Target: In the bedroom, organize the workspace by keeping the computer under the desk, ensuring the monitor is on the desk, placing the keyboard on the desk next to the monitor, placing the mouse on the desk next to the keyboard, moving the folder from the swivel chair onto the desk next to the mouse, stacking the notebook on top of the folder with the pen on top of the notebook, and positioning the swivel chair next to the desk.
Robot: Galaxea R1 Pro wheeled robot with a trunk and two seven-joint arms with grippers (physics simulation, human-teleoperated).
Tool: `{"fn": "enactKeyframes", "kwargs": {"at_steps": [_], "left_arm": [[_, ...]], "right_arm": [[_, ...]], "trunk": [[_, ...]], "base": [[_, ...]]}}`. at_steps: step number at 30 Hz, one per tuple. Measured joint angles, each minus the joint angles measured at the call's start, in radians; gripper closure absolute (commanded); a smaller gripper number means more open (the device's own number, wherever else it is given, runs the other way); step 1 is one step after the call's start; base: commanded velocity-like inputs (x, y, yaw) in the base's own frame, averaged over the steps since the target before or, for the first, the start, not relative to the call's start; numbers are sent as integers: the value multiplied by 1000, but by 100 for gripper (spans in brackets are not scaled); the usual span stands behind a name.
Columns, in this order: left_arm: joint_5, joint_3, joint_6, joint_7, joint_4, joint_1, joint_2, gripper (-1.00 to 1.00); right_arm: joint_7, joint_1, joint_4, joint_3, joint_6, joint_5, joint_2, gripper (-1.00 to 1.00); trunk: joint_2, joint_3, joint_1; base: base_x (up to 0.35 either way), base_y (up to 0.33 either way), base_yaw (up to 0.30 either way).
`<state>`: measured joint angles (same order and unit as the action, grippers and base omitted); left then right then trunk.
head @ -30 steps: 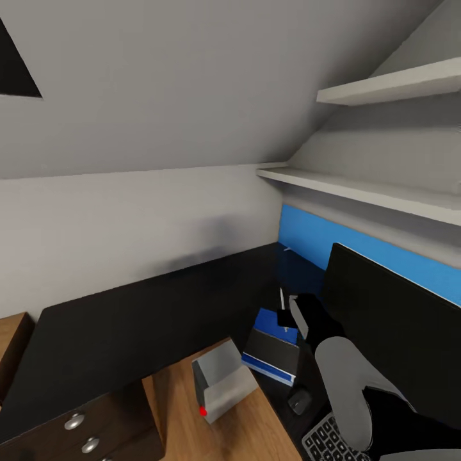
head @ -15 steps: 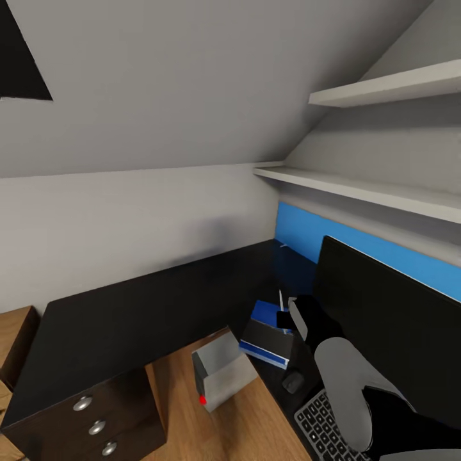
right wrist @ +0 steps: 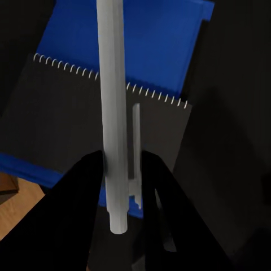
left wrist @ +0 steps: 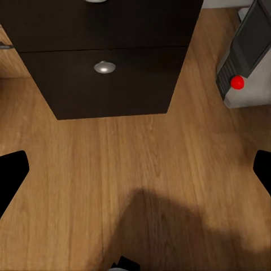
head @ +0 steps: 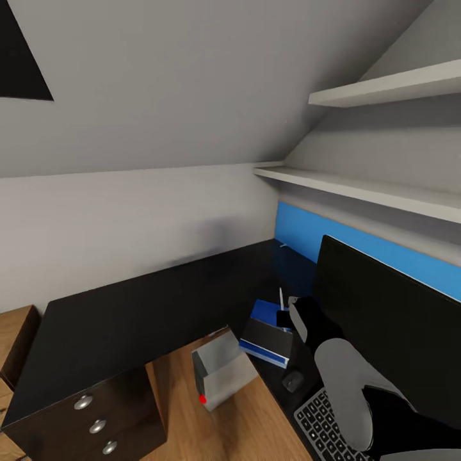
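Sloped grey walls and two white shelves (head: 384,86) close in above the black L-shaped desk (head: 141,307), whose blue back panel (head: 307,234) runs behind the monitor (head: 384,320).

At the centre of the action is the pen (right wrist: 113,113), a thin white stick pinched between the dark fingers (right wrist: 84,192) of the right gripper (right wrist: 121,186), which is closed on it. From the head camera the pen (head: 280,298) stands nearly upright just above the stack.

Directly beneath it lies the dark grey notebook (right wrist: 68,124), its row of pale binding dots crossing the bright blue folder (right wrist: 152,39) on which it rests. In the head view the folder (head: 266,314) and notebook (head: 267,334) sit on the desk, at about 9 o'clock from the monitor.

Moving outward, the small black mouse (head: 294,381) lies at 5 o'clock from the folder, and the keyboard (head: 326,426) follows, again at 5 o'clock.

Down on the wooden floor (left wrist: 135,186), the grey computer (head: 221,378) tilts at 8 o'clock from the folder, beside the black drawer unit (head: 96,416).

The left gripper (left wrist: 135,175) hovers over the floor with its fingertips spread wide, holding nothing.
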<state>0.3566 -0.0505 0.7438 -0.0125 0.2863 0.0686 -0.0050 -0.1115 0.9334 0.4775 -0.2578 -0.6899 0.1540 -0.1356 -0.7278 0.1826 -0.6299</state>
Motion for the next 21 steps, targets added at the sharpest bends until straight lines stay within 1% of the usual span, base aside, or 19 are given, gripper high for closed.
{"fn": "enactKeyframes", "kwargs": {"at_steps": [10,21], "left_arm": [[0,0,1,0,0,0,-1,-100],[-1,1,0,0,0,0,0,-100]], "right_arm": [[1,0,-7,0,16,0,2,100],[1,0,-24,1,12,-1,2,100]], "trunk": [[0,0,0],[0,0,0]], "base": [[120,0,0],[21,0,0]]}}
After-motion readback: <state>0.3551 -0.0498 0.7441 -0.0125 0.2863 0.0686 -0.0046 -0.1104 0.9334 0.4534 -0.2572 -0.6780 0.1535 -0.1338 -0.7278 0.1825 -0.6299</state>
